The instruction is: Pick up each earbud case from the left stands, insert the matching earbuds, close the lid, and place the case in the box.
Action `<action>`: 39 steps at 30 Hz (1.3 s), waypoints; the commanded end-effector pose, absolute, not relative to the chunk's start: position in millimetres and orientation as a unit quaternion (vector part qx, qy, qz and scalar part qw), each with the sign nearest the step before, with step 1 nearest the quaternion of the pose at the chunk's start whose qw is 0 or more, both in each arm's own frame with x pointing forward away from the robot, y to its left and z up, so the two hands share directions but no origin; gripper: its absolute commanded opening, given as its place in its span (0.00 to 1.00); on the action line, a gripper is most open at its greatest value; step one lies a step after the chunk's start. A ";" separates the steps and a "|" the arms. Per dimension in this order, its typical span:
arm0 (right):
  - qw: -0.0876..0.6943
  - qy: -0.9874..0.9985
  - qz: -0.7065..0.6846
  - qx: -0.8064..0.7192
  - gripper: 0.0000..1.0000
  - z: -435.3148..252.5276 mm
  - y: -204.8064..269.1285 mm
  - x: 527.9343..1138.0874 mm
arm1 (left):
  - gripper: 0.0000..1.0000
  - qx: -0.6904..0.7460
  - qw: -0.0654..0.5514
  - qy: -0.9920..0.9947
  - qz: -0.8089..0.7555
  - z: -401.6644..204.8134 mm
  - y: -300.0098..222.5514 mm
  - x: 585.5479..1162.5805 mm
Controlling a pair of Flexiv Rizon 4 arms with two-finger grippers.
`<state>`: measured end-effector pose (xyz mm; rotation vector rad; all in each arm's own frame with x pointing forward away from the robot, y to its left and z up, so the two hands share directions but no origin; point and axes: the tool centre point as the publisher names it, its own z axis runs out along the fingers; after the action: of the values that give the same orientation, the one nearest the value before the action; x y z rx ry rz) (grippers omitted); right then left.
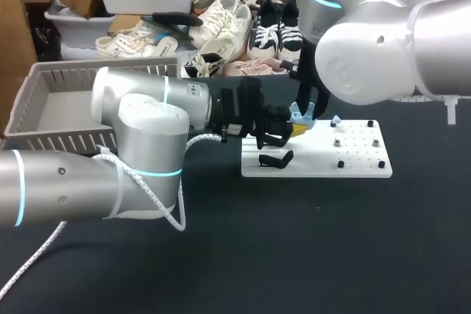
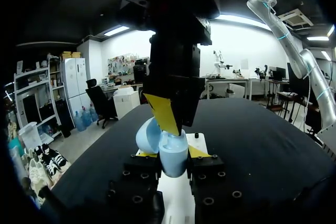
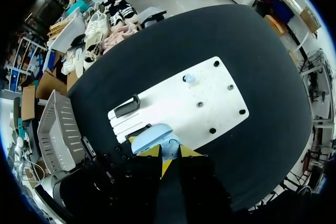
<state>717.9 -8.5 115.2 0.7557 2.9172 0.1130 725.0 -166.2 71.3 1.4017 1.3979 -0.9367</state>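
One left claw, nearly closed, pinches the open earbud case.

Case lower part hidden in left jaws

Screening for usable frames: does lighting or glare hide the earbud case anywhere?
Head view: even light, earbud case visible. Left wrist view: the bright room behind leaves the right gripper dark, the case itself lit. Right wrist view: no glare, case plain.
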 end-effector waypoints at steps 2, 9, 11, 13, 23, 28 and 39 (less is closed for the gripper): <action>0.064 0.965 0.038 0.250 0.00 114.8 -8.6 716.7 | 0.00 0.567 0.461 0.568 -0.379 70.6 -166.2 724.3; 0.060 0.965 0.038 0.251 0.00 113.2 -7.9 717.4 | 0.00 0.567 0.461 0.568 -0.379 70.6 -166.2 724.3; 0.059 0.965 0.038 0.251 0.00 112.9 -7.9 717.3 | 0.00 0.567 0.461 0.568 -0.379 70.6 -166.2 724.3; 0.059 0.965 0.038 0.252 0.03 112.6 -8.4 717.3 | 0.00 0.567 0.461 0.568 -0.379 70.6 -166.2 724.3; 0.060 0.965 0.037 0.253 0.21 112.8 -9.9 716.7 | 0.00 0.567 0.461 0.568 -0.379 70.6 -166.2 724.3; 0.060 0.965 0.038 0.252 0.26 112.6 -10.4 716.6 | 0.00 0.567 0.461 0.568 -0.379 70.6 -166.2 724.3; 0.097 0.965 0.050 0.238 0.28 135.1 -18.1 692.3 | 0.00 0.567 0.461 0.568 -0.379 70.6 -166.2 724.3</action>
<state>713.2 -8.9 128.1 0.7146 2.9100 0.1265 725.2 -166.0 71.4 1.4013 1.3984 -0.9363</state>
